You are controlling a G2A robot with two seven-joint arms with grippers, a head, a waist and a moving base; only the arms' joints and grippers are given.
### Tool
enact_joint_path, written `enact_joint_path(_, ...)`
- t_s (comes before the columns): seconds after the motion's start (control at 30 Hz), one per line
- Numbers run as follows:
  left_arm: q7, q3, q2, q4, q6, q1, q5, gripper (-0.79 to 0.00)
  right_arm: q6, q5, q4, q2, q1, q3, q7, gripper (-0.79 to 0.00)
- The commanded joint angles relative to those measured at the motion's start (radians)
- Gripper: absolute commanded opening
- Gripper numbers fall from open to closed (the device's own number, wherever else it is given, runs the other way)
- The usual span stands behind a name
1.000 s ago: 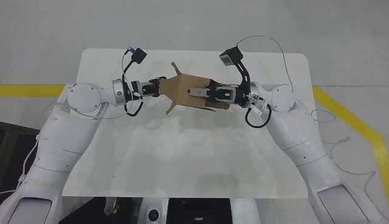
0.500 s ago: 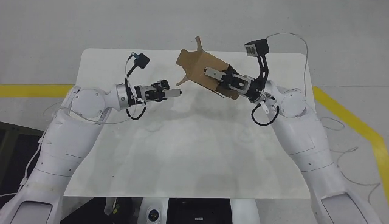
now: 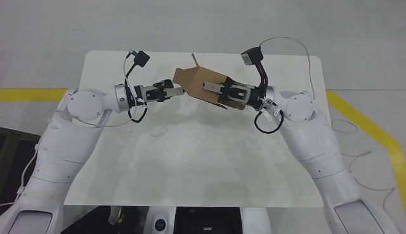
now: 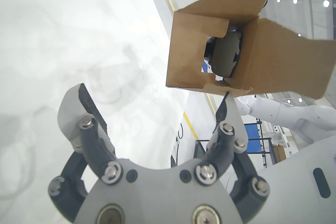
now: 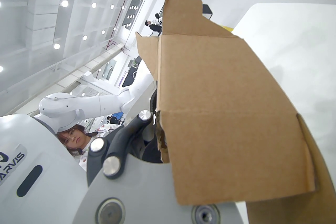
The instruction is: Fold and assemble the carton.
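From above, the carton (image 3: 203,84) is held off the white table (image 3: 190,170), over the part of the table at 12 o'clock from its middle. Its long axis runs from about 10 o'clock to 4 o'clock. The open end with its loose flaps points to 10 o'clock, and one flap sticks out toward 12 o'clock. The right gripper (image 3: 214,87) comes in from 4 o'clock and is clamped on a wall of the carton, with one finger lying on the outside. The left gripper (image 3: 178,91) is just beside the open end, at 8 o'clock from it. In the left wrist view, its fingers (image 4: 82,104) are spread wide apart and hold nothing. One fingertip is at the carton's near edge, though contact cannot be judged. The open end faces this camera with its flaps splayed outward, and a dark finger pad of the other gripper is visible inside. In the right wrist view, a broad brown side panel runs away from the camera over the table and hides the fingertips.
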Motion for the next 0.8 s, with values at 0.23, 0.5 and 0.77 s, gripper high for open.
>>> enact_joint_path(0.23, -0.012, 0.001, 0.001, -0.011, -0.003, 0.002, -0.006, 0.0, 0.008, 0.038, 0.009, -0.004, 0.022, -0.03, 0.063, -0.785)
enact_joint_path(0.5, -0.025, 0.011, 0.0, -0.02, -0.003, 0.002, -0.01, 0.0, 0.0, 0.043, 0.011, -0.005, 0.025, -0.039, 0.074, -0.785)
enact_joint_path(0.77, -0.035, 0.01, 0.002, -0.03, -0.005, 0.009, -0.01, 0.0, 0.001, 0.042, 0.0, -0.003, 0.024, -0.038, 0.074, -0.785)
